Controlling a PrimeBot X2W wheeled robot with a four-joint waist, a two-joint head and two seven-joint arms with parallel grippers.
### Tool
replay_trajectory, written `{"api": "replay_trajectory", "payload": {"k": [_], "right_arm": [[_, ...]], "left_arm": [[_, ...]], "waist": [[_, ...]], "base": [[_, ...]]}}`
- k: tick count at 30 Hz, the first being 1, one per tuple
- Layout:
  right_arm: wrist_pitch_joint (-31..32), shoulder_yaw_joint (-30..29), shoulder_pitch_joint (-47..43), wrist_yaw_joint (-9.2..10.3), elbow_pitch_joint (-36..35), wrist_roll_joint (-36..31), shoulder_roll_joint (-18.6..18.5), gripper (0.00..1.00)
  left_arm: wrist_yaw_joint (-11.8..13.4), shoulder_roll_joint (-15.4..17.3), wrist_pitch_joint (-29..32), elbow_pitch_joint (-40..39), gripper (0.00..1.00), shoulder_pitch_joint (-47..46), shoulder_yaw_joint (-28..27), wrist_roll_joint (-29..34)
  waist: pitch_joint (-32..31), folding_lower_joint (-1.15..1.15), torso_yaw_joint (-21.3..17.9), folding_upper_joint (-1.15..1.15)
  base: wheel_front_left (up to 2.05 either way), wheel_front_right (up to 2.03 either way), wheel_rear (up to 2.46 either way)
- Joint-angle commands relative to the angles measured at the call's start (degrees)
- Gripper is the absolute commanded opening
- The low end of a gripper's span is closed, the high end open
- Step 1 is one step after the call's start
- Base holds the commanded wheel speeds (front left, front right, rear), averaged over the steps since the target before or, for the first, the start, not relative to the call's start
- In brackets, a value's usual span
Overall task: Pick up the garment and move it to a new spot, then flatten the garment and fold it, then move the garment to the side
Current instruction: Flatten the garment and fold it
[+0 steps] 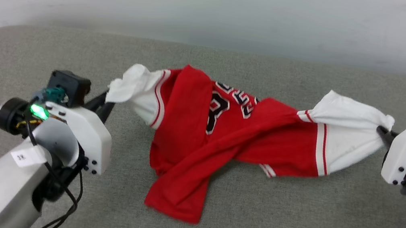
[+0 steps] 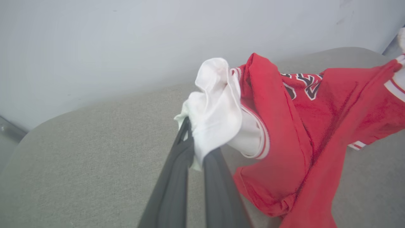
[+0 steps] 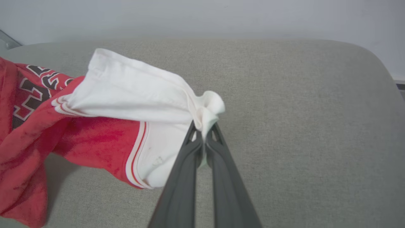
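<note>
The garment (image 1: 224, 133), a red jersey with white sleeves and black lettering, hangs twisted and bunched between my two grippers above the grey cushion (image 1: 291, 226). My left gripper (image 1: 107, 103) is shut on the tip of the white sleeve at the left. In the left wrist view the left gripper (image 2: 193, 139) pinches that sleeve, with the garment (image 2: 284, 133) trailing off to the right. My right gripper (image 1: 384, 132) is shut on the other white sleeve; in the right wrist view the right gripper (image 3: 202, 131) nips the bunched cloth of the garment (image 3: 126, 91). A red flap droops down to the cushion in front.
The grey cushion (image 3: 300, 110) has rounded corners and bare fabric on all sides of the garment. A pale wall (image 1: 220, 6) rises right behind its far edge.
</note>
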State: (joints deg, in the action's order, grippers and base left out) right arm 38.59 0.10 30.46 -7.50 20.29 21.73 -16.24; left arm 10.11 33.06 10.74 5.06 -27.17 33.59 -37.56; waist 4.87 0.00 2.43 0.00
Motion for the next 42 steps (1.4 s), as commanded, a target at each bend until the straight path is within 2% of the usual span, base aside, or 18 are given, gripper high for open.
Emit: {"api": "replay_trajectory", "payload": {"k": [1, 7, 13, 19, 21, 25, 26, 27, 33, 37, 42], "right_arm": [[-0.82, -0.5, 1.22, 0.02, -0.66, -0.46, -0.38, 0.0], [-4.51, -1.72, 5.04, 0.02, -0.8, -1.76, -0.32, 0.0], [-8.64, -1.26, 10.34, 0.02, 1.59, -2.13, -0.46, 0.0], [-14.56, -0.81, 19.37, 0.02, 4.9, -2.28, -0.21, 0.0], [-15.66, -0.57, 21.22, 0.02, 5.55, -2.61, 0.0, 0.0], [-20.34, -0.31, 29.86, 0.02, 8.6, -3.72, 1.35, 0.0], [-22.54, -0.45, 34.4, 0.02, 10.28, -4.3, 2.24, 0.0], [-22.54, -0.45, 34.4, 0.02, 10.28, -4.3, 2.24, 0.0], [-29.11, -1.21, 47.82, 0.02, 14.55, -5.46, 3.84, 0.0], [-31.98, -0.97, 56.29, 0.02, 16.51, -5.97, 4.96, 0.0], [-34.22, -0.36, 63.17, 0.03, 20.28, -6.67, 6.17, 0.0]], "left_arm": [[0.37, -0.25, -0.86, 0.86, 0.0, -1.71, -0.94, -0.11], [-0.61, -2.07, -2.67, 7.42, 0.0, -7.98, -3.83, -1.78], [-3.73, -3.96, -3.6, 17.08, 0.0, -16.32, -4.91, -2.75], [-7.57, -6.02, -6.77, 26.5, 0.0, -28.16, -4.53, -0.82], [-8.03, -6.3, -7.61, 28.04, 0.0, -30.23, -4.68, -0.51], [-9.26, -6.75, -12.42, 33.65, 0.0, -38.77, -5.98, 0.8], [-9.81, -6.48, -14.7, 35.88, 0.0, -42.88, -6.55, 1.36], [-9.81, -6.48, -14.7, 35.88, 0.0, -42.88, -6.55, 1.36], [-10.82, -5.27, -20.99, 40.17, 0.0, -54.83, -8.79, 2.52], [-11.48, -4.2, -22.6, 41.21, 0.0, -62.28, -9.93, 2.88], [-12.46, -4.43, -23.4, 43.04, 0.0, -67.88, -9.62, 3.64]], "waist": [[-0.99, 0.0, -0.45, 0.0], [-2.54, 0.0, -0.71, 0.0], [-1.77, 0.0, -0.69, 0.0], [2.57, 0.0, -0.91, 0.0], [3.65, 0.0, -1.1, 0.0], [8.19, 0.0, -2.25, 0.0], [10.64, 0.0, -2.97, 0.0], [10.64, 0.0, -2.97, 0.0], [18.96, 0.0, -4.49, 0.0], [24.84, 0.0, -5.33, 0.0], [30.93, 0.0, -5.41, 0.0]], "base": [[0.0, 0.0, 0.0], [0.0, 0.0, 0.0], [0.0, 0.0, 0.0], [0.0, 0.0, 0.0], [0.0, 0.0, 0.0], [0.0, 0.0, 0.0], [0.0, 0.0, 0.0], [0.0, 0.0, 0.0], [0.0, 0.0, 0.0], [0.0, 0.0, 0.0], [0.0, 0.0, 0.0]]}}
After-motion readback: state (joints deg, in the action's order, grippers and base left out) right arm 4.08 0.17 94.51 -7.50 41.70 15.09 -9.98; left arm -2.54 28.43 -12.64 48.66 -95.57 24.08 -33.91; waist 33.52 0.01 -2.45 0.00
